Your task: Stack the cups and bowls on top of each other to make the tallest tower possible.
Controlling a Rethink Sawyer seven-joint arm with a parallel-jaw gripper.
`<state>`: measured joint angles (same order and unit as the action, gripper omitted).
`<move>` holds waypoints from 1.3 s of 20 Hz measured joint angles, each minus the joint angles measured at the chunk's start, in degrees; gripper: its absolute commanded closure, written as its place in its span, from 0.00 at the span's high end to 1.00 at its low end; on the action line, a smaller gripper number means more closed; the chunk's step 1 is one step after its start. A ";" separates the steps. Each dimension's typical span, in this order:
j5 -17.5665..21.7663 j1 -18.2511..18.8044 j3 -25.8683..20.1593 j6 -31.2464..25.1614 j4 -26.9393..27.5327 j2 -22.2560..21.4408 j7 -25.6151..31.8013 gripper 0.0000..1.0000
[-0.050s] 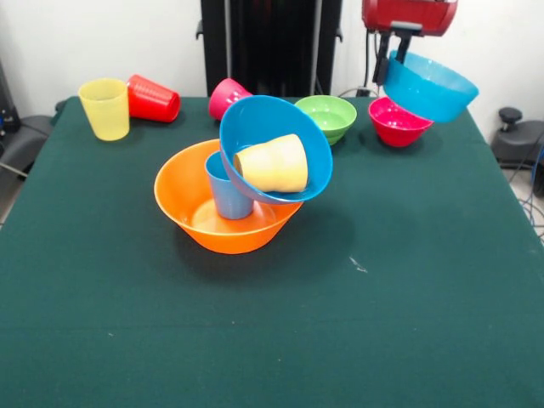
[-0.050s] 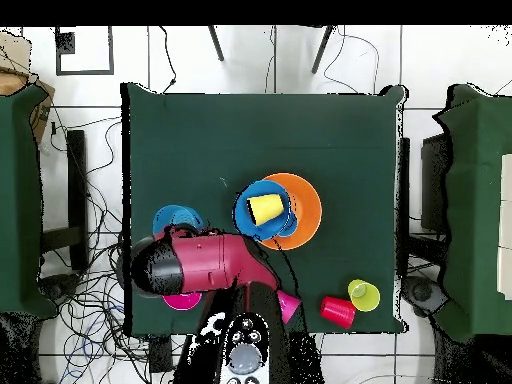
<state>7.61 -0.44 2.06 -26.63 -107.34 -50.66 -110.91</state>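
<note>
A large orange bowl (image 1: 197,223) stands mid-table with a light blue cup (image 1: 228,194) upright inside it. A large blue bowl (image 1: 270,119) leans steeply on that cup, and a pale yellow cup (image 1: 274,163) lies on its side in it. My gripper (image 1: 393,64) is shut on the rim of the small blue bowl (image 1: 432,87), which hangs tilted above the magenta bowl (image 1: 398,123). The green bowl (image 1: 327,116) sits between them at the back. From overhead, the small blue bowl (image 2: 178,218) shows beside the red arm (image 2: 205,262), and the tower (image 2: 280,210) lies to its right.
A yellow cup (image 1: 104,108) stands upright at the back left. A red cup (image 1: 153,98) and a pink cup (image 1: 226,96) lie on their sides nearby. The green table cloth (image 1: 382,297) ends close behind the magenta bowl. Cables cover the floor around the table (image 2: 150,130).
</note>
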 measured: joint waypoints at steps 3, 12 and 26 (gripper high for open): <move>0.00 0.26 -0.22 -0.54 -0.07 -1.59 0.00 0.00; 0.04 3.15 -2.06 -1.71 -0.48 -5.72 0.00 0.00; 0.14 11.35 -7.11 -5.76 -0.54 -9.34 0.00 0.00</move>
<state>7.75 10.91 -5.06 -32.39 -107.88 -60.00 -110.91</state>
